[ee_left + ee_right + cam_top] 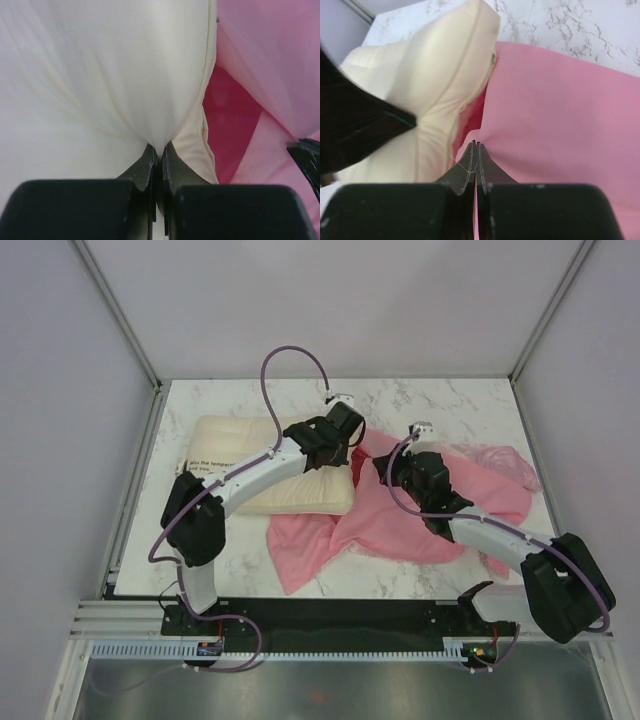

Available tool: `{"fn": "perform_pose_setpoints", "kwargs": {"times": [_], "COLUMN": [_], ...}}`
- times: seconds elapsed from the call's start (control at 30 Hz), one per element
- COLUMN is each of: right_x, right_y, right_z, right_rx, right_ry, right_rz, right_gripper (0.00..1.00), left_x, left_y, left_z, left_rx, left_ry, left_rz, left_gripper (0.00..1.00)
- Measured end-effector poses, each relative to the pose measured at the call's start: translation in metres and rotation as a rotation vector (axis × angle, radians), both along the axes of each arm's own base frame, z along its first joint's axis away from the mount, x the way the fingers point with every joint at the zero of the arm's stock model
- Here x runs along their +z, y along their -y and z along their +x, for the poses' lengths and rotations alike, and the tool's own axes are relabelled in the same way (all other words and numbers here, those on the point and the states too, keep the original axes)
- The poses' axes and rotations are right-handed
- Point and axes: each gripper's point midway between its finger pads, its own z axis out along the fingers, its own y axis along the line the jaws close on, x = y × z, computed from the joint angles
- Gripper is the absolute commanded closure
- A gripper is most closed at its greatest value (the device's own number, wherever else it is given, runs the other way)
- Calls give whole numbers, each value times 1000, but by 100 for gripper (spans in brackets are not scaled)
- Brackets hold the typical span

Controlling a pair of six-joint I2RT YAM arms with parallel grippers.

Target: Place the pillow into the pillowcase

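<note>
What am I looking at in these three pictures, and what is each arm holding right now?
You see two white robot arms, a left arm and a right arm, bolted at the near edge of a marble table. The wide picture comes from a fixed camera above and behind them. The two close-ups come from a camera on each wrist, looking along its own gripper. On the table lie a cream pillow and, to its right, a crumpled pink pillowcase. The left gripper is shut, pinching the pillow's fabric near its right edge. The right gripper is shut on the pillowcase fabric right beside the pillow. Most of the pillow lies outside the case.
</note>
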Motion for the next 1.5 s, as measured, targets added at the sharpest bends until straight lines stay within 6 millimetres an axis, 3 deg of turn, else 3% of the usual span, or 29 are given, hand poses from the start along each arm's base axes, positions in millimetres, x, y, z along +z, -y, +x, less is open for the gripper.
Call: {"fn": "perform_pose_setpoints", "kwargs": {"times": [0.23, 0.4, 0.43, 0.47, 0.57, 0.7, 0.93, 1.2, 1.4, 1.5], "right_x": [29, 33, 32, 31, 17, -11, -60, -76, -90, -102], "right_y": [-6, -8, -8, -7, -7, -13, -30, -52, -46, -41], "right_z": [-7, -9, -9, -9, -3, 10, 14, 5, 20, 24], "right_rx": [46, 61, 60, 59, 38, 33, 68, 117, 44, 9], "right_ry": [90, 107, 105, 100, 45, -53, -209, -236, -267, -293], "right_rz": [70, 84, 83, 81, 47, -15, -129, -191, -237, -267], "right_gripper": [100, 98, 94, 74, 35, 20, 17, 17, 27, 37], "left_x": [-39, -57, -57, -57, -57, -54, -54, -59, -60, -58], "left_y": [9, 10, 10, 9, 4, -15, -30, -28, -28, -28], "left_z": [9, 12, 12, 13, 15, 18, 22, 21, 19, 15], "left_rx": [1, 7, 8, 10, 21, 53, 81, 72, 69, 63], "left_ry": [-22, -27, -26, -25, -24, -32, -45, -51, -48, -52], "left_rz": [30, 45, 46, 44, 25, -19, -42, -55, -72, -85], "left_gripper": [98, 98, 98, 98, 98, 98, 98, 98, 98, 98]}}
